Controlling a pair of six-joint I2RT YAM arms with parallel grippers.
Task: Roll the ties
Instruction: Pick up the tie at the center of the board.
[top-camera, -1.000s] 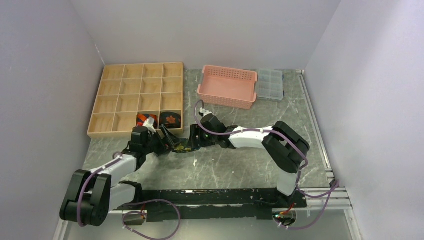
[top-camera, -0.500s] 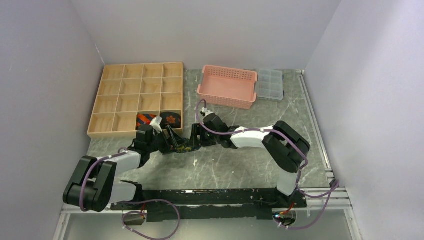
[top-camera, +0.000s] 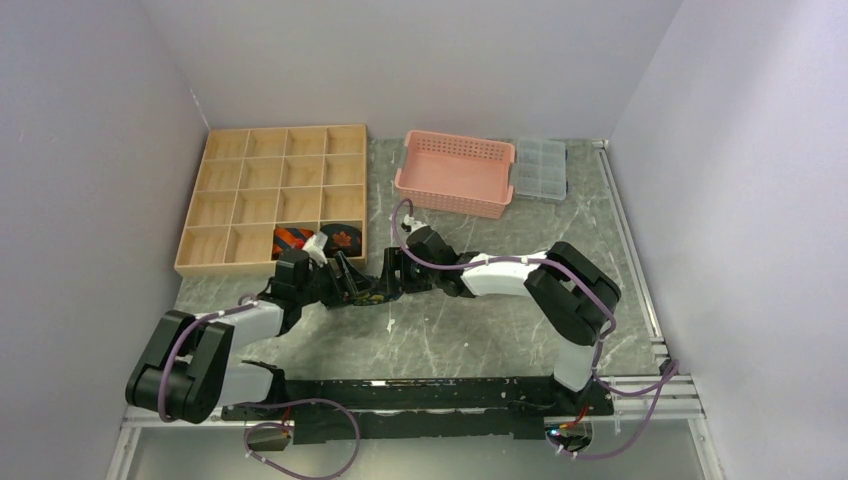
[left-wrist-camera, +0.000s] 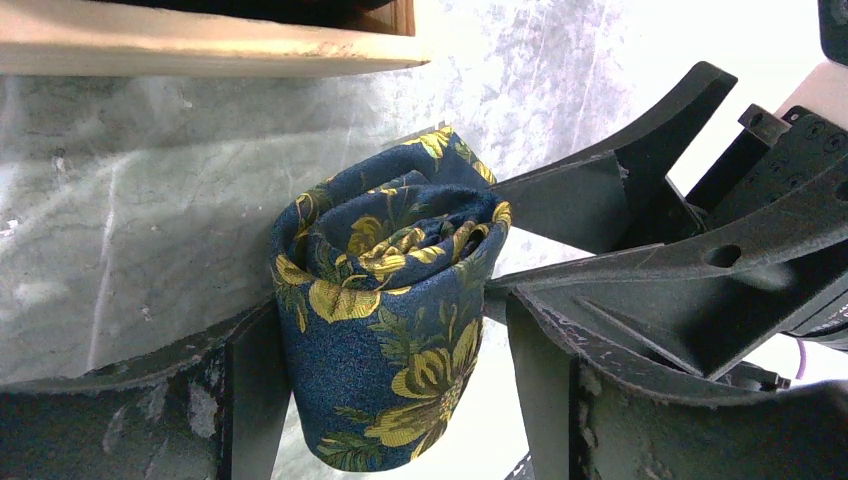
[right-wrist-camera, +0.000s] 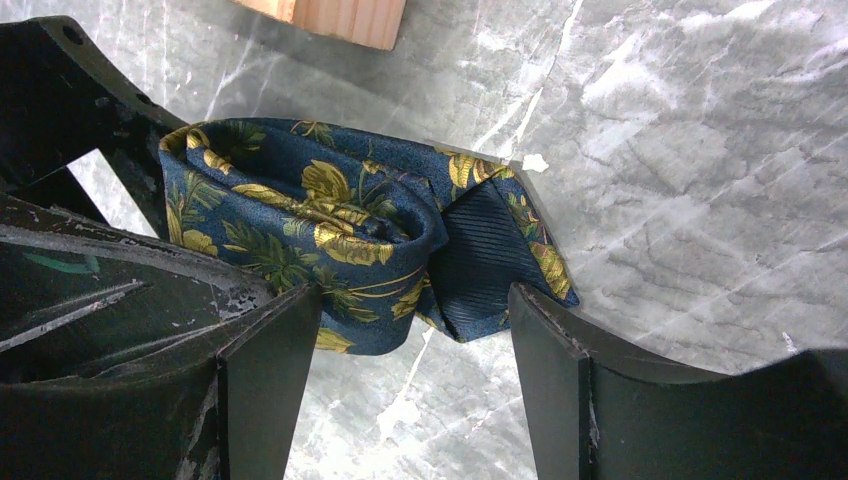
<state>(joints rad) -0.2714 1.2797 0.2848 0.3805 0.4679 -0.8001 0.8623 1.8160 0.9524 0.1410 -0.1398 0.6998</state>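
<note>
Top view: the dark blue floral necktie (top-camera: 363, 293), printed in yellow-green, sits on the grey marbled table (top-camera: 480, 330) just off the near right corner of the pale wooden divided tray (top-camera: 215, 266), with my left claw (top-camera: 345, 285) and right claw (top-camera: 386, 280) meeting over it from opposite sides. Two tray compartments in the near row already hold rolls, an orange-and-black striped tie (top-camera: 292, 238) and a black tie with an orange leaf (top-camera: 342, 238). I judge the floral necktie is the last one and is kept here for a short lift into the tray. Left wrist view: my left claw (left-wrist-camera: 390, 330) stands apart, straddling the roll. One finger lies against the fabric and the other sits just beside it, so I do not read this as a firm clamp. The roll (left-wrist-camera: 385, 300) stands on end, its spiral loose and somewhat squashed. My right claw's fingers (left-wrist-camera: 620, 170) press in from the side, most likely to stop it uncoiling during a handover. Right wrist view: my right claw (right-wrist-camera: 415, 320) is set wide and not closed on the bundle (right-wrist-camera: 330, 220), with fabric filling the gap between its fingers. The tie's free end shows its dark ribbed backing and flaps outward, untucked. Finding: rolled, not tight.
</note>
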